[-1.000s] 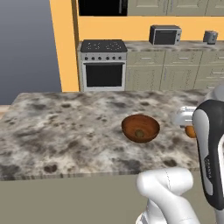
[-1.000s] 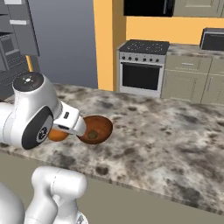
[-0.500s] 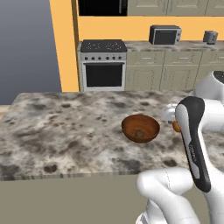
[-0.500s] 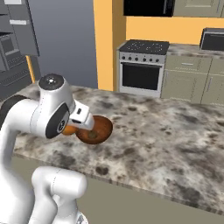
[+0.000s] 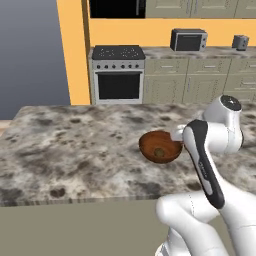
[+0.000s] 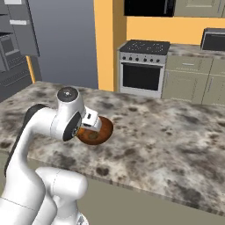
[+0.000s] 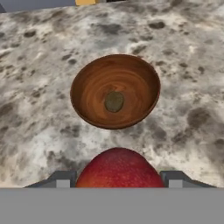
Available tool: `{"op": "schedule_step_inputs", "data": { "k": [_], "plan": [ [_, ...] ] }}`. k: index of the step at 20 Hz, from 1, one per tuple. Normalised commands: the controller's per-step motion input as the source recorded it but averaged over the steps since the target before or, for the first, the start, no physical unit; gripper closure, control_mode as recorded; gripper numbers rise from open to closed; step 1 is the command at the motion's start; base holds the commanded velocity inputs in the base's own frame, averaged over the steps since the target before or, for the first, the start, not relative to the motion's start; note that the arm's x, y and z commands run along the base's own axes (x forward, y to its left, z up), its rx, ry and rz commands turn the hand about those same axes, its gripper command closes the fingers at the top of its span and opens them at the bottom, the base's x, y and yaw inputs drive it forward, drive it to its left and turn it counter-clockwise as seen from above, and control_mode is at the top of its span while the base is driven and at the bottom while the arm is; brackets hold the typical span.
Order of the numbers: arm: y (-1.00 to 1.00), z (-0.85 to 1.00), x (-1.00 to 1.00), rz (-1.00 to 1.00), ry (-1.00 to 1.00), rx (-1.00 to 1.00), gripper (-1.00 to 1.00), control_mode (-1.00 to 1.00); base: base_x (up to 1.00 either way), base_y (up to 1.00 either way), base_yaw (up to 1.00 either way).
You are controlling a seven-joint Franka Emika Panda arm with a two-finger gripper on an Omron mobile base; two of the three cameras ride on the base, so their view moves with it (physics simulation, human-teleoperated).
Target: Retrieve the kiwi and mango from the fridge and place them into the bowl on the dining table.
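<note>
The reddish-brown wooden bowl [image 7: 83, 81] stands on the stone-topped dining table [image 7: 35, 52], and the dull greenish-brown kiwi [image 7: 114, 101] lies at its bottom. My gripper [image 7: 117, 178] is shut on the red-orange mango [image 7: 117, 166], which hangs just short of the bowl's near rim, a little above the table. In the left base view the bowl [image 5: 149, 144] with the kiwi [image 5: 159, 151] sits mid-table, and my white hand meets its right rim. From the right base view my arm covers the left part of the bowl [image 6: 102, 130].
A steel oven range [image 5: 118, 75] and beige cabinets line the back wall, with a toaster oven [image 5: 188, 40] on the counter. The dark grey fridge [image 6: 13, 44] stands far left. The table's front edge [image 5: 75, 202] runs close to my base.
My arm has swung in toward the bowl with the mango still held. The hand, a second ago well off to the bowl's side, is now at its rim. The bowl and kiwi have not moved.
</note>
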Motion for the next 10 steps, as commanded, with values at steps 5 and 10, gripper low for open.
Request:
{"op": "schedule_step_inputs", "data": {
  "k": [5,10],
  "plan": [
    [0.00,-0.36,0.60,0.00,0.00,0.00,1.00,-1.00,0.00,0.00,0.00],
    [0.00,-0.22,0.66,0.00,0.00,0.00,1.00,-1.00,0.00,0.00,0.00]
  ]
}}
